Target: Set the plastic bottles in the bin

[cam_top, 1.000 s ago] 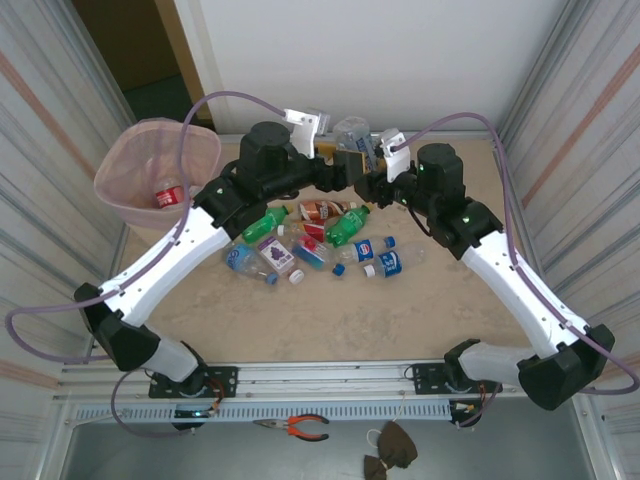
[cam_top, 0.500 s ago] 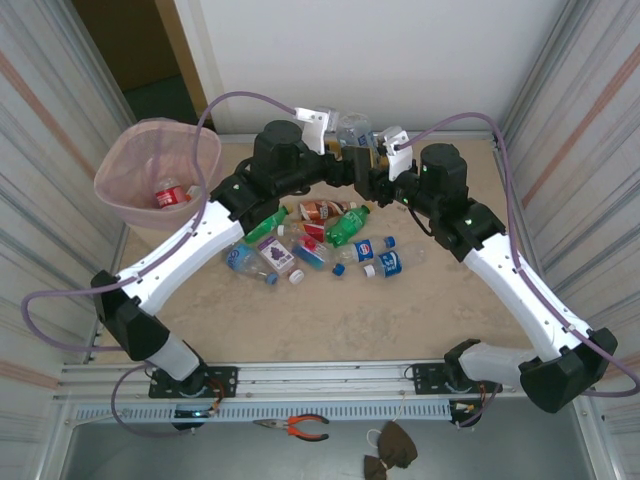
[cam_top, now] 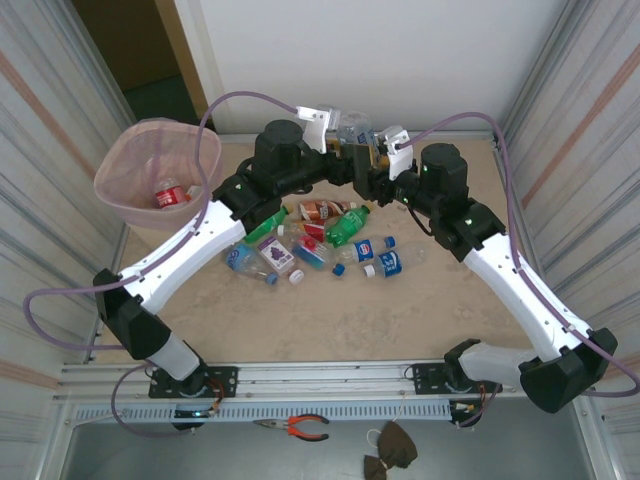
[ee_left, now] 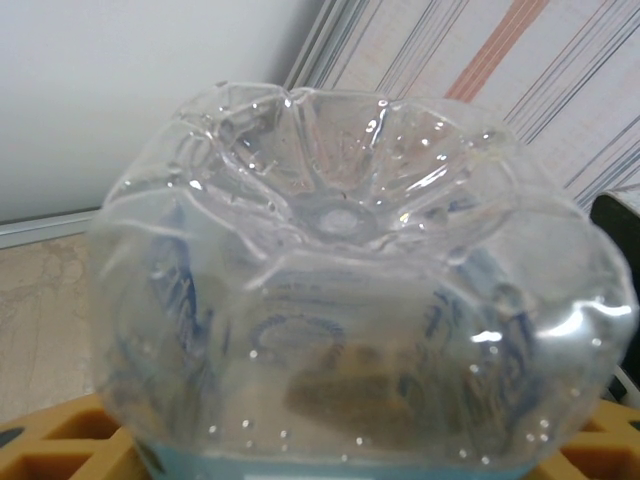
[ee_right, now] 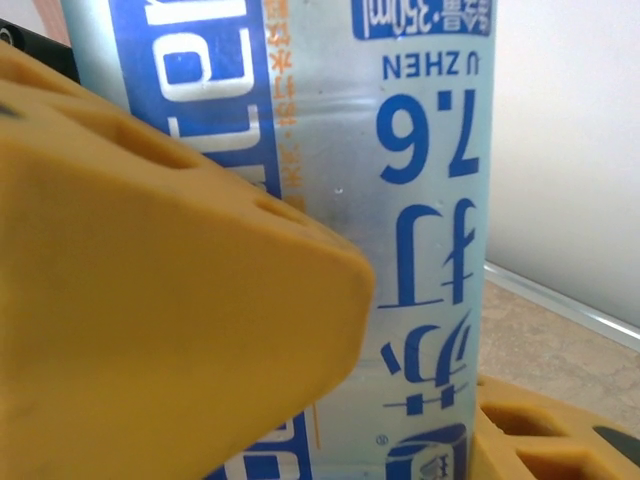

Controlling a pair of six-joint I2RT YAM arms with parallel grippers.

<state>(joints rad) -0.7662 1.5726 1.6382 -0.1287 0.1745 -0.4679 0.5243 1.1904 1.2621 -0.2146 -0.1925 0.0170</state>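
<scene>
Well, bottle w/ "U ZHEN 7.6"

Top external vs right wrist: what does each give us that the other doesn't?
Top external adds: the bin at far left with a red-labelled bottle inside, and the bottle pile on the table.
Right wrist adds: the blue print on the label, reading 7.6, and a yellow finger of the right pincer lying against it.
Shared: the clear bottle at the far edge, where the two arms meet.
</scene>
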